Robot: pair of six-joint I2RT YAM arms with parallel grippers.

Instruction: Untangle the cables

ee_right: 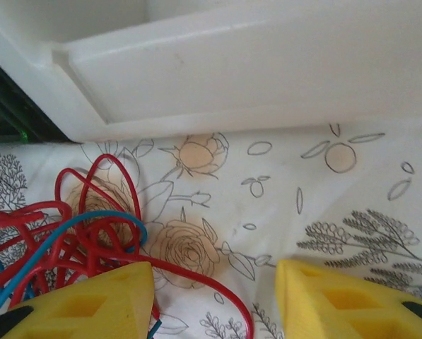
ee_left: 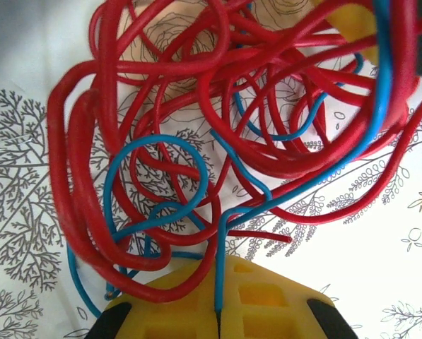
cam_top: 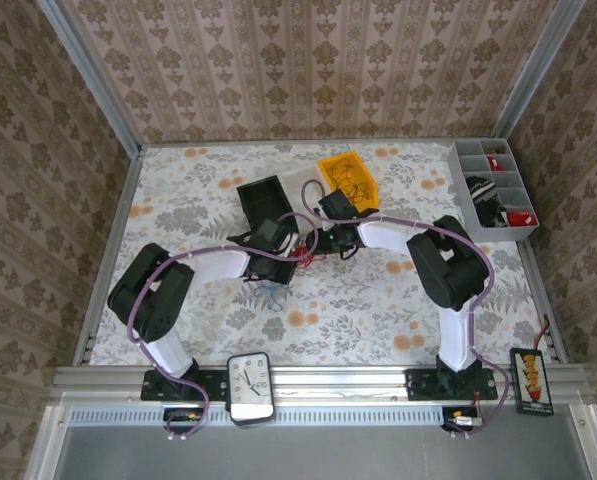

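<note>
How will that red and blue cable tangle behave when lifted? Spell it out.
Likely floppy: the cable tangle lies in loose, curling loops. Probably light, being thin wire. Lifting the blue strand pinched in the left gripper would likely drag red loops along, since they interlace.

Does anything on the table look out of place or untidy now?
Yes. The thin red and blue wires are knotted into one loose heap over the flowered tablecloth. The left gripper pinches one blue strand.
</note>
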